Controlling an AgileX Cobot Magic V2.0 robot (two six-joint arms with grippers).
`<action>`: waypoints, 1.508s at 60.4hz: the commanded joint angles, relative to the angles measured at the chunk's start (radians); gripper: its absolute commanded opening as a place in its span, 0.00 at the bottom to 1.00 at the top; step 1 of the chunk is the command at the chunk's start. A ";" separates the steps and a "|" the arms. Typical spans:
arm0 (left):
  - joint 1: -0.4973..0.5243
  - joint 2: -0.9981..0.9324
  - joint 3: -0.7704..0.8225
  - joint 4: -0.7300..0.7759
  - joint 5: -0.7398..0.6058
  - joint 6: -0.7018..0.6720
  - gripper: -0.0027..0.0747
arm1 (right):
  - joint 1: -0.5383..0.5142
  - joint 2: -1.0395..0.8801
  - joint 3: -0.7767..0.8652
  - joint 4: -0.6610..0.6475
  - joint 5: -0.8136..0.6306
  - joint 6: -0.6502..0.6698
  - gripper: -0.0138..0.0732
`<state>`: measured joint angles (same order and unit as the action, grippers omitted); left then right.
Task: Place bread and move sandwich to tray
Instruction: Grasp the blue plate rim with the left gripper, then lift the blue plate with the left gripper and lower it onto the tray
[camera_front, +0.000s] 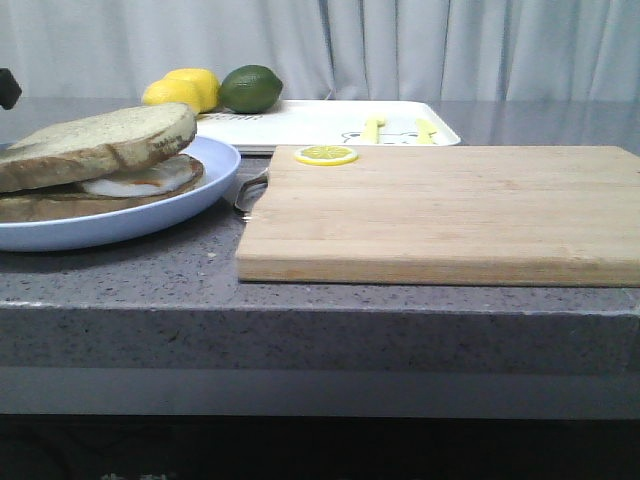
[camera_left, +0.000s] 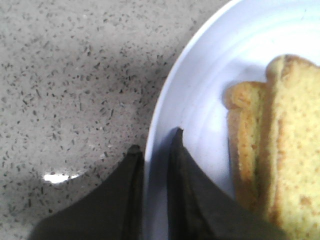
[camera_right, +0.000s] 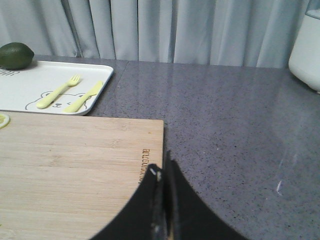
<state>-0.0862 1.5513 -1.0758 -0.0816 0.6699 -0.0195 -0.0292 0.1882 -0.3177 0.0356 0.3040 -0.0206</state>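
The sandwich (camera_front: 100, 160) lies on a pale blue round plate (camera_front: 200, 190) at the front left: a pale speckled bread slice (camera_front: 110, 135) leans over a white fried egg (camera_front: 150, 180) on a lower slice. The left wrist view shows its brown crusts (camera_left: 280, 150). My left gripper (camera_left: 156, 140) pinches the plate's rim (camera_left: 165, 115), one finger outside and one inside. The white tray (camera_front: 320, 122) lies at the back and also shows in the right wrist view (camera_right: 45, 80). My right gripper (camera_right: 161, 162) is shut and empty over the cutting board's right edge.
A light wooden cutting board (camera_front: 450, 210) with a lemon slice (camera_front: 326, 155) fills the middle. Two lemons (camera_front: 185, 90) and an avocado sit on the tray's left. A white appliance (camera_right: 307, 45) stands far right. A metal utensil (camera_front: 250, 190) lies between plate and board.
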 joint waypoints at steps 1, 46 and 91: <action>-0.002 -0.017 -0.015 -0.007 -0.002 0.044 0.01 | 0.001 0.008 -0.028 -0.010 -0.085 0.000 0.09; 0.129 0.039 -0.586 -0.547 0.247 0.274 0.01 | 0.001 0.008 -0.028 -0.001 -0.083 0.000 0.09; -0.001 0.903 -1.633 -0.660 0.432 0.105 0.01 | 0.001 0.008 -0.026 -0.001 -0.075 0.000 0.09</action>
<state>-0.0835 2.5135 -2.6483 -0.6191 1.1534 0.1145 -0.0292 0.1882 -0.3170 0.0374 0.3059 -0.0189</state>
